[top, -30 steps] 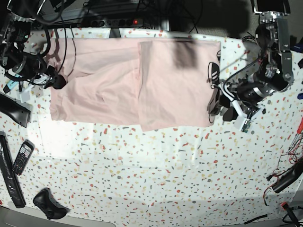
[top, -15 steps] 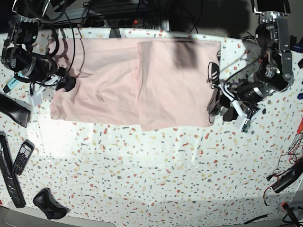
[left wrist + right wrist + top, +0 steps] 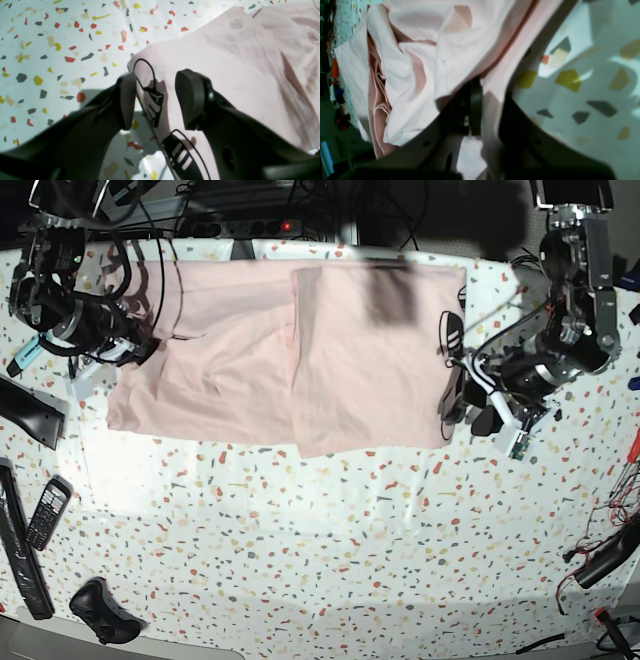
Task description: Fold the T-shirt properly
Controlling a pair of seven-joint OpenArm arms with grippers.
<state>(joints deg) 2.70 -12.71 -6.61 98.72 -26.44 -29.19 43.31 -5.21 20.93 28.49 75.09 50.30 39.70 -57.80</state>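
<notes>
The pale pink T-shirt (image 3: 250,360) lies spread along the far side of the table, its right part folded over as a flap (image 3: 370,360). In the base view my right gripper (image 3: 147,350) sits at the shirt's left edge. In the right wrist view that gripper (image 3: 483,110) is shut, with bunched pink cloth (image 3: 420,62) pinched between its fingers. My left gripper (image 3: 467,408) rests at the shirt's right edge. Seen from the left wrist, it (image 3: 157,100) stands open, straddling the shirt's (image 3: 237,62) edge and its black print (image 3: 152,105).
The speckled table (image 3: 320,550) stretches toward the near side. At the left lie a black handset (image 3: 47,513), a long black bar (image 3: 22,555) and a black controller (image 3: 100,610). Cables (image 3: 600,560) trail at the right edge. A power strip (image 3: 250,225) runs behind the shirt.
My right gripper has moved rightward onto the shirt's left edge and shut on the cloth. The left arm and the folded flap have stayed put.
</notes>
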